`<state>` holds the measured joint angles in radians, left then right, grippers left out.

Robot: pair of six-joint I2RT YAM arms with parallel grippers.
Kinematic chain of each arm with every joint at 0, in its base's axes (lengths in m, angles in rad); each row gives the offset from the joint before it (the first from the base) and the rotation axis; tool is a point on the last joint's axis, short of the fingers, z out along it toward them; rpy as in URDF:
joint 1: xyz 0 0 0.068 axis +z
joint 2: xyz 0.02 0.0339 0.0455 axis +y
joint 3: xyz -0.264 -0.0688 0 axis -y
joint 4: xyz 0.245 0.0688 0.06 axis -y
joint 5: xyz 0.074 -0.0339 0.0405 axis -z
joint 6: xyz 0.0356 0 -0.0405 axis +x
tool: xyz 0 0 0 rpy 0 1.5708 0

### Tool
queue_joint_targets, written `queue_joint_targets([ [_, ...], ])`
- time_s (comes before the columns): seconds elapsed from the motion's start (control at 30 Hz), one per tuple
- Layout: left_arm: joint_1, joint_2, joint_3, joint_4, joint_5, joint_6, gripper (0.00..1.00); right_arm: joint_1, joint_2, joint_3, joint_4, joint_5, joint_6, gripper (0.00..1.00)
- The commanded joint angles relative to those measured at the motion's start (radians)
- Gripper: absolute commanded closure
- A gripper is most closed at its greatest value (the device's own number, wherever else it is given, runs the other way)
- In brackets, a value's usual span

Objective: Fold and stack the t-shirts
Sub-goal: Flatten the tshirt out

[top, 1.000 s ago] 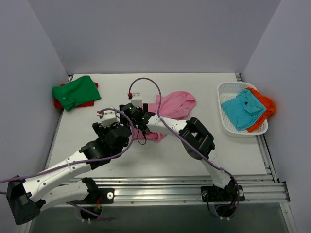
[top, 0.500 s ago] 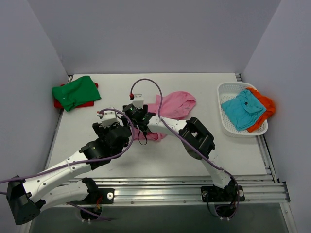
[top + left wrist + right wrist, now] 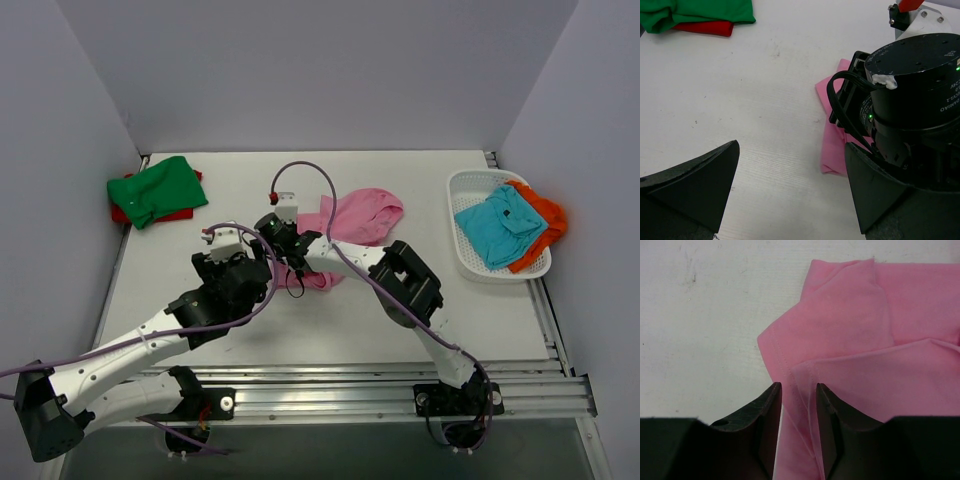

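Note:
The pink t-shirt (image 3: pixel 365 215) lies crumpled at the table's middle, one end stretching toward the arms. My right gripper (image 3: pixel 797 387) has its jaws drawn close around a raised fold at that shirt's hemmed edge (image 3: pixel 850 330); pink cloth fills the gap between them. From above, the right gripper (image 3: pixel 290 262) sits at the shirt's near-left end. My left gripper (image 3: pixel 791 150) hangs open over bare table just left of the pink cloth (image 3: pixel 832 145), holding nothing. A green t-shirt (image 3: pixel 155 188) lies on a red one (image 3: pixel 120 213) at the far left.
A white mesh basket (image 3: pixel 465 185) at the right edge holds a teal t-shirt (image 3: pixel 498 225) and an orange one (image 3: pixel 545 215). The two wrists sit close together, the right arm's black wrist (image 3: pixel 912 85) next to my left fingers. Grey walls enclose three sides.
The right gripper's jaws have come together from wide open onto the pink shirt's edge. The left arm has barely moved.

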<state>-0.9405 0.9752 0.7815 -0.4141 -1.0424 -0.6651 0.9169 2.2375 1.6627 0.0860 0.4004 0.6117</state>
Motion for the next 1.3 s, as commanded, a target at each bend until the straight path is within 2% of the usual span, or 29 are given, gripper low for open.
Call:
queue_joint_targets([
  [0.0, 0.003, -0.003, 0.024, 0.032, -0.007, 0.016, 0.05, -0.009, 0.013, -0.001, -0.022, 0.015, 0.008, 0.7],
  [0.7, 0.003, -0.01, 0.024, 0.031, -0.008, 0.016, 0.05, -0.021, 0.051, 0.003, -0.028, -0.009, 0.022, 0.73],
  [0.93, 0.003, -0.007, 0.024, 0.029, -0.008, 0.016, 0.05, -0.021, 0.054, 0.006, -0.032, -0.008, 0.022, 0.9],
  [1.03, 0.003, -0.006, 0.022, 0.032, -0.008, 0.016, 0.05, -0.023, 0.05, 0.005, -0.037, -0.002, 0.023, 1.0],
  [1.27, 0.003, 0.006, 0.024, 0.034, -0.008, 0.016, 0.05, -0.021, -0.006, -0.029, -0.049, 0.028, 0.028, 1.0],
])
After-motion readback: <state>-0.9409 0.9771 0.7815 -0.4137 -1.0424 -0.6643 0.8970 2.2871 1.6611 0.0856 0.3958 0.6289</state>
